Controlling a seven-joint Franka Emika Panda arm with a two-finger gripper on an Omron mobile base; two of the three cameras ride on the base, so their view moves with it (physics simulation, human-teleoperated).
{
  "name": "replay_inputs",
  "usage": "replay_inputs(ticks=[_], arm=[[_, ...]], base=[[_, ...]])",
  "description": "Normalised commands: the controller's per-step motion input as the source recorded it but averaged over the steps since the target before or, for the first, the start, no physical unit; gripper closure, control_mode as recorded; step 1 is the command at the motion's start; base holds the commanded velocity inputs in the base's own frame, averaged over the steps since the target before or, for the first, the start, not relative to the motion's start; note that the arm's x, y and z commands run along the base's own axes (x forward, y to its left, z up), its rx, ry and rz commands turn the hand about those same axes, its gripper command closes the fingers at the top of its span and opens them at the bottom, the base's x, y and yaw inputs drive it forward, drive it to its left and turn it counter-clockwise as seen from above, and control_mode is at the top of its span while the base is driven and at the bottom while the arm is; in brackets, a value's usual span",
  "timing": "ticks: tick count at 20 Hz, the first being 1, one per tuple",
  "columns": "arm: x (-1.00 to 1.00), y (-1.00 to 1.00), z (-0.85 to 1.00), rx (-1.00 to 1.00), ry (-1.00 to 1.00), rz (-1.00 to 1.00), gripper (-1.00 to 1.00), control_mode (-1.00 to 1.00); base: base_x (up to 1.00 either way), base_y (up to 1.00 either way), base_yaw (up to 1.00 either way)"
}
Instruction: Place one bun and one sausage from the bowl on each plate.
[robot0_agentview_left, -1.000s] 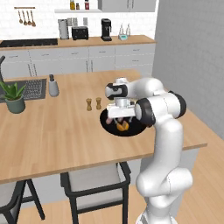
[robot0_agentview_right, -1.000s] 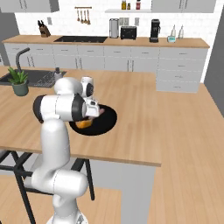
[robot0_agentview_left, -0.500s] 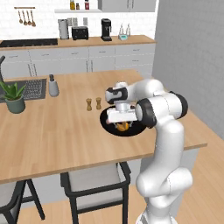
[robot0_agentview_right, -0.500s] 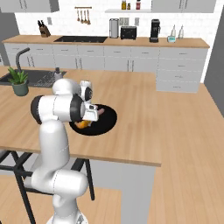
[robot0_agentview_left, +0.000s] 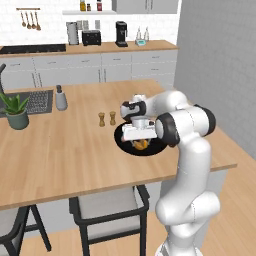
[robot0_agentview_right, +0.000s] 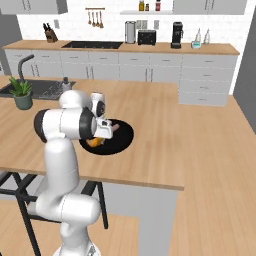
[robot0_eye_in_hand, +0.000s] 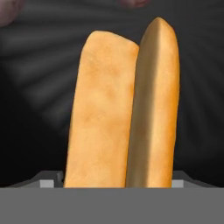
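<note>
Hand: the hand (robot0_agentview_left: 139, 141) hangs low over the black bowl (robot0_agentview_left: 123, 143), close above its contents; in the hand view one split bun stands directly ahead, its two halves side by side and touching along their length. Whether the fingers are released or already pressing on a bun cannot be told — the tips are hidden behind the bun.

Bun, left half: the lighter orange-tan half (robot0_eye_in_hand: 99, 113) fills the middle of the hand view, lying on the bowl's dark floor.

Bun, right half: the second half (robot0_eye_in_hand: 154, 109) lies against the first, its visible face darker and more brownish.

Sausage: a pinkish-brown sausage (robot0_agentview_right: 116, 128) shows in the right base view, inside the bowl beside the white hand housing; a rounded pink end also shows at the top edge of the hand view.

Bowl: wide, shallow, glossy black, resting on the wooden worktop (robot0_agentview_left: 75, 150) near its front edge, partly covered by the arm.

Surroundings: two small shakers (robot0_agentview_left: 107, 119) stand just beyond the bowl — further along the worktop, a grey bottle (robot0_agentview_left: 60, 98) and a potted plant (robot0_agentview_left: 16, 110) by the sink.
</note>
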Motion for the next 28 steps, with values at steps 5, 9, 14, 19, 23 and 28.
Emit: replay_inputs(ticks=[5,9,14,19,23,28], arm=[[0.0,0.04,0.38,-0.04,-0.03,0.0,1.0,-1.0],[-0.48,0.02,0.82,-0.05,-0.18,0.04,1.0,-1.0],[-1.0,-0.17,0.86,0.14,-0.26,0.05,1.0,-1.0],[-1.0,-0.17,0.43,0.02,-0.23,0.19,1.0,-1.0],[-1.0,-0.03,0.49,0.0,-0.17,0.23,1.0,-1.0],[-1.0,0.0,0.23,0.0,-0.06,0.05,1.0,-1.0]], base=[[0.0,0.0,0.0],[0.0,0.0,0.0],[0.0,0.0,0.0],[0.0,0.0,0.0],[0.0,0.0,0.0],[0.0,0.0,0.0]])
